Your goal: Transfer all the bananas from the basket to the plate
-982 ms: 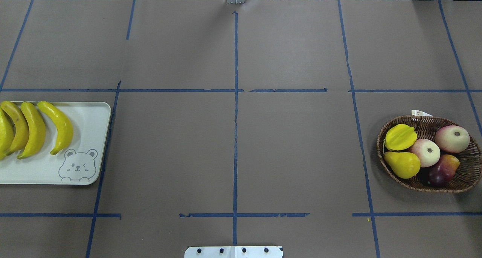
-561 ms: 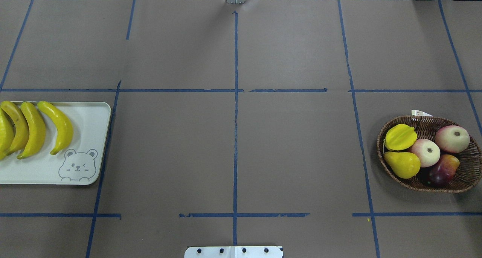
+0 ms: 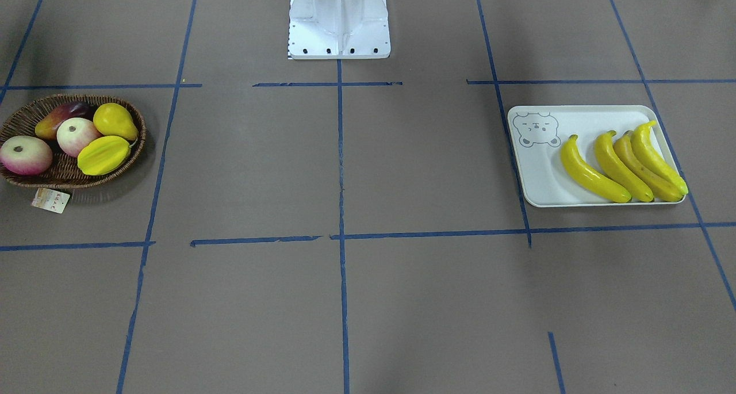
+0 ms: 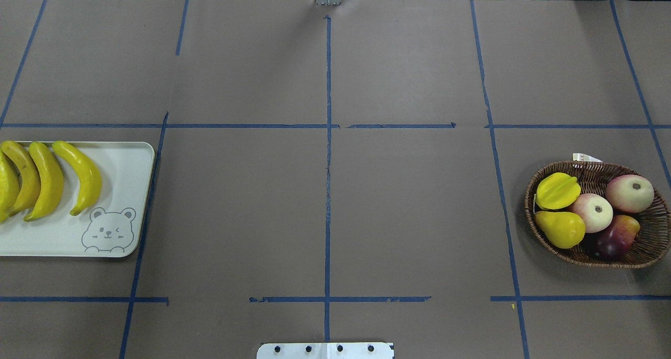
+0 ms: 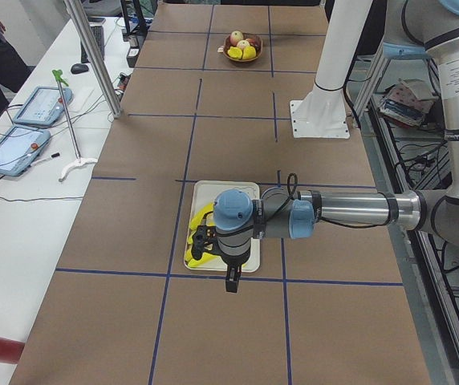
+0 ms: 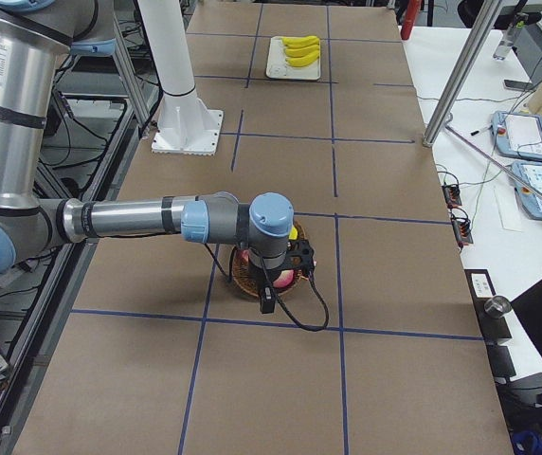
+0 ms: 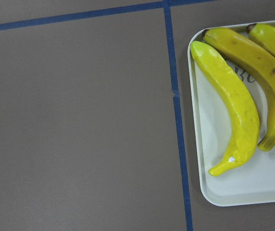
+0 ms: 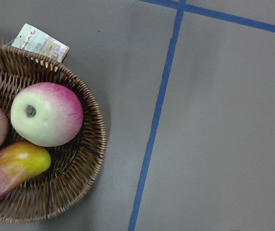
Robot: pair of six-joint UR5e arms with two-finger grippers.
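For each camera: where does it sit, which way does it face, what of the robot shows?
Front-facing: across the table, facing the base at top; shows plate, basket.
Overhead: behind the base, looking forward-down; only its edge shows.
Exterior left: table's left end; left arm above plate.
Exterior right: right end; right arm above basket.
Left wrist: down on bananas; no body.
Right wrist: down on basket; no body.
Front-facing and overhead share plate and basket, mirrored.

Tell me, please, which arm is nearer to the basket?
The right. The right arm reaches out above the basket. The left arm is far from it, at the table's other end, above the plate with the bananas.
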